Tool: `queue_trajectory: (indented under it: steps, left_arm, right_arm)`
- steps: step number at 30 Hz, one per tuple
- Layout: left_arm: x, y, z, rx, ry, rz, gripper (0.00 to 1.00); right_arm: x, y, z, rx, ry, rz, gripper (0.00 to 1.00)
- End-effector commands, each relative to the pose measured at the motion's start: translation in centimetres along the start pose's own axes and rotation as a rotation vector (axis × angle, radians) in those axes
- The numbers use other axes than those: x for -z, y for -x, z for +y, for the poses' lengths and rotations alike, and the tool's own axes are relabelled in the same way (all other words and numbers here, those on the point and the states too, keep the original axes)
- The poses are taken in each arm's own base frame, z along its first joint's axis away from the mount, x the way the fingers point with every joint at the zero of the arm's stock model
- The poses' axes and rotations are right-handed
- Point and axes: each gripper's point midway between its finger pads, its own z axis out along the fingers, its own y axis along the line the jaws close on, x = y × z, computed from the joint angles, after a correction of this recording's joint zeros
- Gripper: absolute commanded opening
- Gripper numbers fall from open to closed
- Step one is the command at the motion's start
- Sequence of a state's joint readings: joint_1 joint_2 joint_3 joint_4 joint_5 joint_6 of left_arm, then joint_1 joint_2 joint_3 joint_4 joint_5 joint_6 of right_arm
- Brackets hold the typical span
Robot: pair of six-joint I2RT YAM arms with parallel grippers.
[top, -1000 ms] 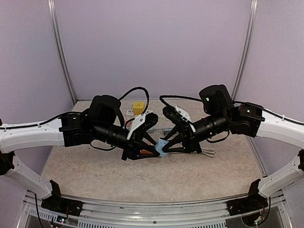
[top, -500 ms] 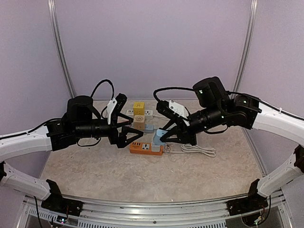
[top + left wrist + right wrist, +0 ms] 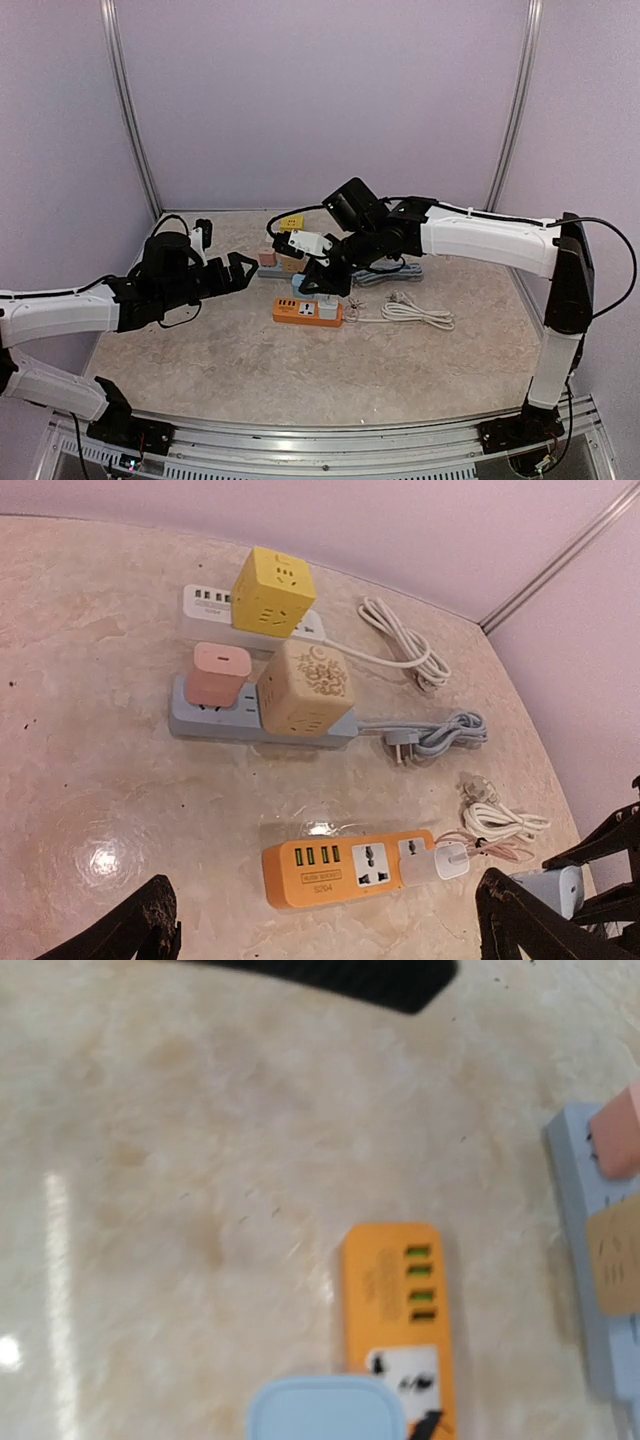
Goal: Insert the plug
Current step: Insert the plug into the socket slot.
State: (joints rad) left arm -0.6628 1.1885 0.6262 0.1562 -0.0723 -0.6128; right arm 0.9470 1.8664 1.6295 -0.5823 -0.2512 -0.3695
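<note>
- The left gripper [image 3: 236,268] hangs over the left part of the table, jaws spread wide with nothing between them. It is well apart from every socket and, as I judge it, has no part in the step in hand.
- Behind the centre lie a white power strip [image 3: 205,602] carrying a yellow cube [image 3: 275,590], and a grey power strip [image 3: 215,722] carrying a pink adapter [image 3: 218,672] and a beige cube [image 3: 305,685]. Those positions are taken.
- The orange power strip [image 3: 345,865] lies flat nearer the arms. Its row of USB ports is on the left, one universal socket [image 3: 367,861] beside them looks free, and a white charger [image 3: 440,862] fills the next place. I take this strip to be the target.
- The light blue plug [image 3: 325,1408] is the task's own thing. The right gripper [image 3: 324,288] is clamped tight on it, still well above the socket end of the orange strip. From the right wrist view the plug overlaps that end, but its pins are hidden.
- So the plug is picked up and carried over, but not seated. What remains is lining the pins up with the free socket, pressing down and letting go.
- The coiled white cable [image 3: 415,314] lies to the right, clear of the strip's top.
</note>
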Motion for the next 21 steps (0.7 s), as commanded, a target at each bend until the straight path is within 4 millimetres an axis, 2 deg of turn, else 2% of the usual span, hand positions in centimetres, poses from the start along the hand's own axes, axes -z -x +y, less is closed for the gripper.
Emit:
queue_trajectory:
  steps: [1,5,8,13,21]
  left_arm:
    - [0.2,0.0,2.4,0.143,0.082,-0.049,0.99]
    - [0.7,-0.3,3.1,0.163,0.1,-0.06,0.99]
    - [1.3,0.0,3.1,0.162,0.095,-0.076,0.99]
    - [2.0,0.2,3.0,0.161,0.082,-0.089,0.99]
    - [1.8,0.0,2.9,0.161,0.072,-0.082,0.99]
  right_arm:
    - [-2.3,1.0,-1.4,0.024,-0.004,-0.009,0.0]
    - [-4.8,-0.4,-1.7,0.024,-0.003,0.029,0.0]
    - [-5.9,-1.3,-1.6,0.01,0.006,0.041,0.0]
    - [-6.4,-2.0,-1.9,0.006,-0.03,0.034,0.0]
    - [-7.5,-3.6,-2.0,0.013,-0.045,0.059,0.0]
